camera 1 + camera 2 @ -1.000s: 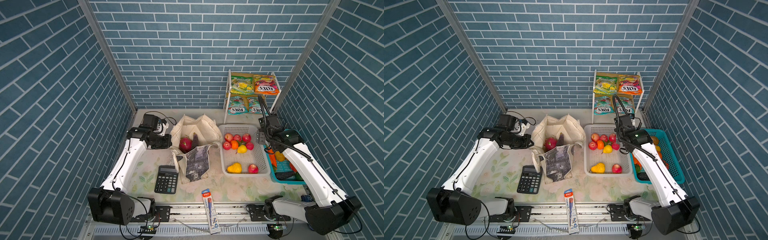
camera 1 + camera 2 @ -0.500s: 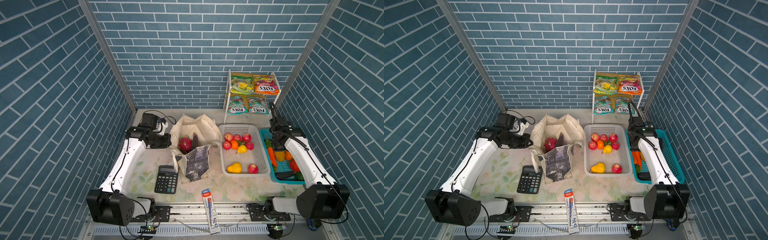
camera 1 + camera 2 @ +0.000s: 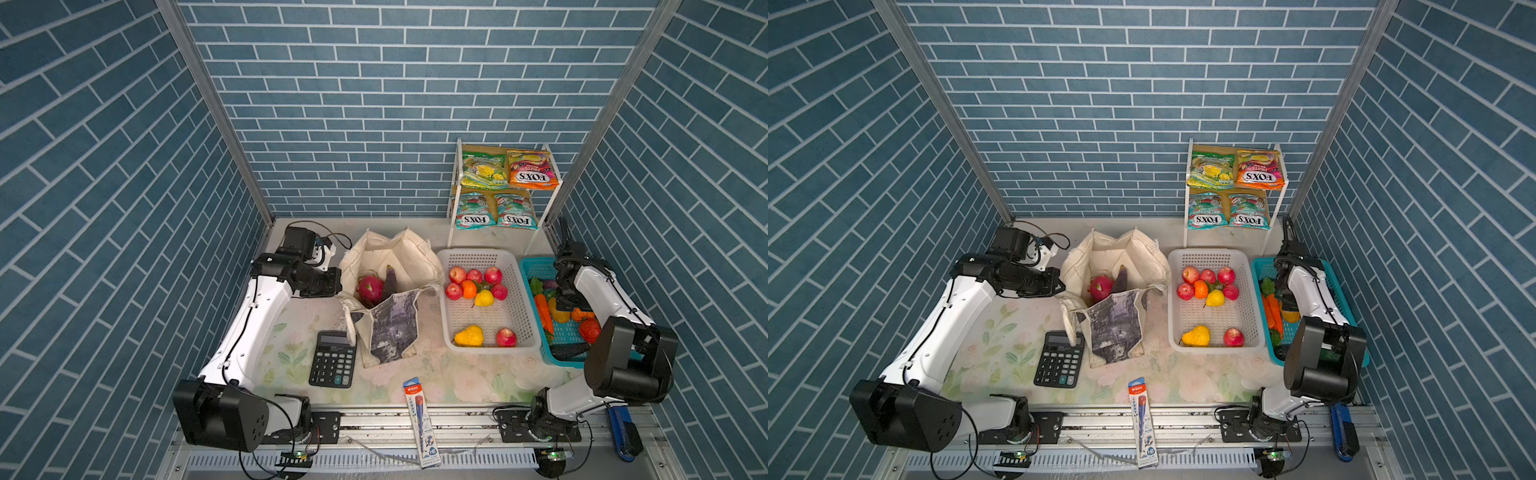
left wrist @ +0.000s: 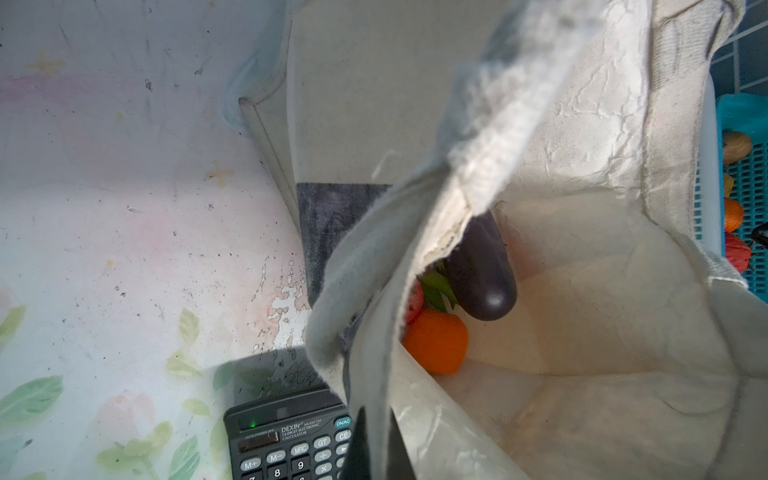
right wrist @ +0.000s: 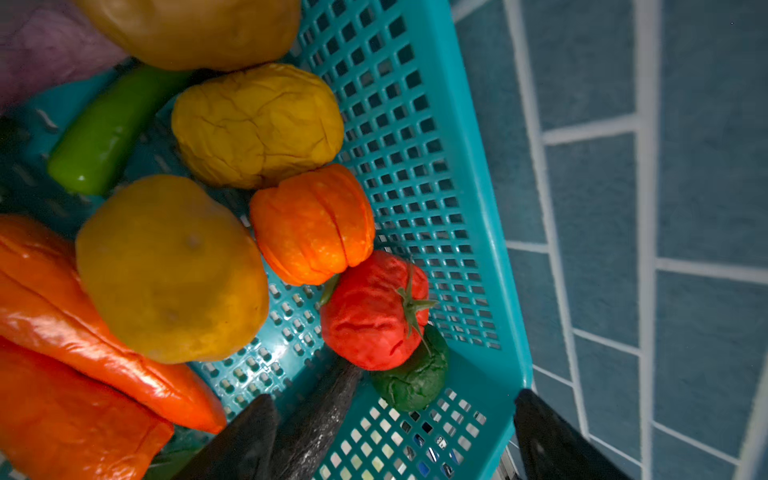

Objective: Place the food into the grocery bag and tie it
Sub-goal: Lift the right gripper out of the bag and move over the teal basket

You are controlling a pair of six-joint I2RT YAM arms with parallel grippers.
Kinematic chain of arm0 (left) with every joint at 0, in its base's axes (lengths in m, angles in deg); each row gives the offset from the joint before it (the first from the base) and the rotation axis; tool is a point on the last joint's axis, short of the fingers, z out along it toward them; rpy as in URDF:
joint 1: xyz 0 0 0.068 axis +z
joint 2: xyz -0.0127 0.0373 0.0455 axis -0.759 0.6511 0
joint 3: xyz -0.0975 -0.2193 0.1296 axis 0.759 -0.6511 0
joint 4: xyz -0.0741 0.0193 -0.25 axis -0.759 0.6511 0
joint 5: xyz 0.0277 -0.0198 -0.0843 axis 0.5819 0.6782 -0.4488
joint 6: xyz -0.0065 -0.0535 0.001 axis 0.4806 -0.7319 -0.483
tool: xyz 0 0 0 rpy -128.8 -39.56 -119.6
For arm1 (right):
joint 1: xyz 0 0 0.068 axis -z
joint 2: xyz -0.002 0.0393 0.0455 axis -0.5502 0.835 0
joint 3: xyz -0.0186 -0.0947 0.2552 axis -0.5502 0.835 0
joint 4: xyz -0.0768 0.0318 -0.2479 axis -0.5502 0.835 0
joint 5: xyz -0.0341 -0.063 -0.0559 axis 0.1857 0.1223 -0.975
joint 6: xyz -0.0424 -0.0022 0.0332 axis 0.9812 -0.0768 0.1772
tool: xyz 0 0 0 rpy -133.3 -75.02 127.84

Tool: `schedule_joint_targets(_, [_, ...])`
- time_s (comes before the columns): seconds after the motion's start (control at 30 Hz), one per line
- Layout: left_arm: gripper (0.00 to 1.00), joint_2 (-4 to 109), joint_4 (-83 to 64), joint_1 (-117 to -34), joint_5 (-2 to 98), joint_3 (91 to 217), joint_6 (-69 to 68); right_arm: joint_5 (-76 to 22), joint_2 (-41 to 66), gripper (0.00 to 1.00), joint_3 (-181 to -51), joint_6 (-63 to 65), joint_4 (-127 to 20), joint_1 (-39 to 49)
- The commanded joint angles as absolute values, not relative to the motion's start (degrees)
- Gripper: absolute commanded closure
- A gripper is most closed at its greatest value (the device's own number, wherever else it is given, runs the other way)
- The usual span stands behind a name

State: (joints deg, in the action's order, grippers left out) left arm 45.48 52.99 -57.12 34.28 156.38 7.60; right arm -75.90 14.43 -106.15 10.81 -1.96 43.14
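Note:
The cream grocery bag (image 3: 392,253) (image 3: 1121,254) stands open at mid-table. A pink dragon fruit (image 3: 369,287) and a purple eggplant (image 3: 390,279) lie inside; the left wrist view also shows an orange (image 4: 436,347) beside the eggplant (image 4: 482,274). My left gripper (image 3: 337,286) (image 4: 379,453) is shut on the bag's left rim, cloth pinched between its fingers. My right gripper (image 3: 567,303) (image 5: 399,444) hangs open over the teal basket (image 5: 469,216), holding nothing. Under it lie a tomato (image 5: 374,311), a small orange pumpkin (image 5: 313,224) and carrots (image 5: 62,316). FOX'S candy packets (image 3: 507,187) sit on the rack.
A white basket (image 3: 484,255) with apples, an orange, a lemon and a pear stands between the bag and the teal basket (image 3: 530,266). A black calculator (image 3: 333,365) lies in front of the bag, a blue pencil pack (image 3: 422,419) at the front edge.
My right arm has swung right from the white basket's far corner and now hangs over the teal basket. The left arm and the bag have stayed still.

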Motion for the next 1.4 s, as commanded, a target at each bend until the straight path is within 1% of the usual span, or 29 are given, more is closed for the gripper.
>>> schedule_joint_targets(0.0, [1.0,44.8,54.9,-56.8,34.6,156.4,8.5,-75.1,16.8,0.07,-105.3,11.9,-2.5,44.2])
schedule_joint_targets(0.17, [1.0,45.1,54.6,-56.8,34.6,156.6,8.5,-75.9,18.7,0.02,-104.4,10.0,-3.0,45.5])
schedule_joint_targets(0.4, [1.0,46.3,54.5,-56.8,34.4,157.4,8.9,-80.4,21.9,0.01,-103.2,6.4,-3.3,46.6])
schedule_joint_targets(0.63, [1.0,47.4,54.3,-56.8,34.6,157.7,9.2,-88.4,29.4,0.02,-105.5,0.9,1.4,47.0])
schedule_joint_targets(1.0, [1.0,48.0,54.0,-56.8,34.7,157.6,9.6,-85.6,31.3,0.02,-103.9,-0.7,-0.7,48.8])
schedule_joint_targets(1.13, [1.0,48.3,53.8,-56.8,34.6,157.9,9.5,-83.9,31.2,0.08,-103.6,-0.5,-1.2,49.4])
schedule_joint_targets(1.27, [1.0,48.4,53.8,-56.8,34.6,158.1,9.5,-83.7,30.8,0.24,-103.5,-0.5,-1.5,49.5])
schedule_joint_targets(1.37, [1.0,48.2,54.0,-56.8,34.7,158.0,9.5,-83.8,30.3,0.26,-103.4,-0.7,-1.5,49.6])
